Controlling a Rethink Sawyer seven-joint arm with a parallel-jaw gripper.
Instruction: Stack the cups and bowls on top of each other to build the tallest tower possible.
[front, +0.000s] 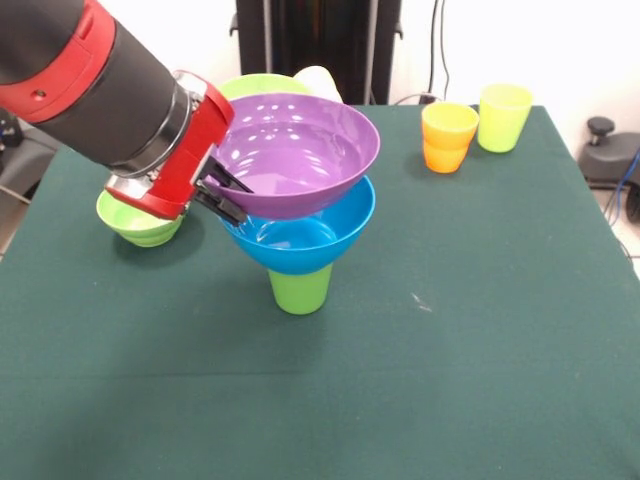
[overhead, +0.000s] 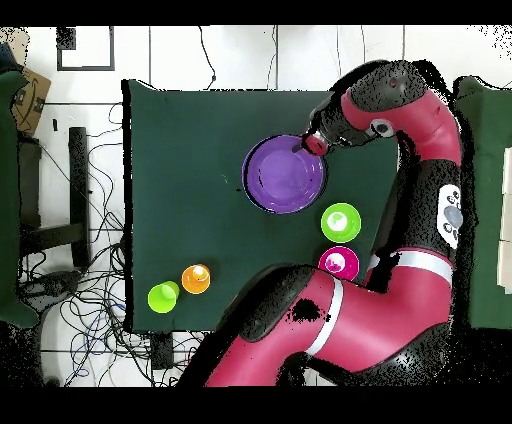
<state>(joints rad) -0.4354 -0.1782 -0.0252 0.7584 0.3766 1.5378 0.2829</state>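
Observation:
A tower stands mid-table: a green cup (front: 300, 290) at the bottom, a large blue bowl (front: 305, 245) on it, and a wide purple bowl (front: 300, 150) held just above, tilted. My gripper (front: 244, 204) is shut on the purple bowl's left rim, one finger inside and one underneath. In the overhead view the purple bowl (overhead: 285, 173) hides the blue bowl and the cup, with my gripper (overhead: 304, 147) at its rim. A small lime green bowl (front: 140, 225) sits to the left, partly behind my wrist.
An orange cup (front: 448, 137) nested in another and a yellow-green cup (front: 503, 116) stand at the far right. A lime green bowl rim (front: 258, 86) and a pale cup (front: 320, 80) show behind the tower. The overhead view shows a pink bowl (overhead: 338, 263) beside the small green bowl (overhead: 341, 221).

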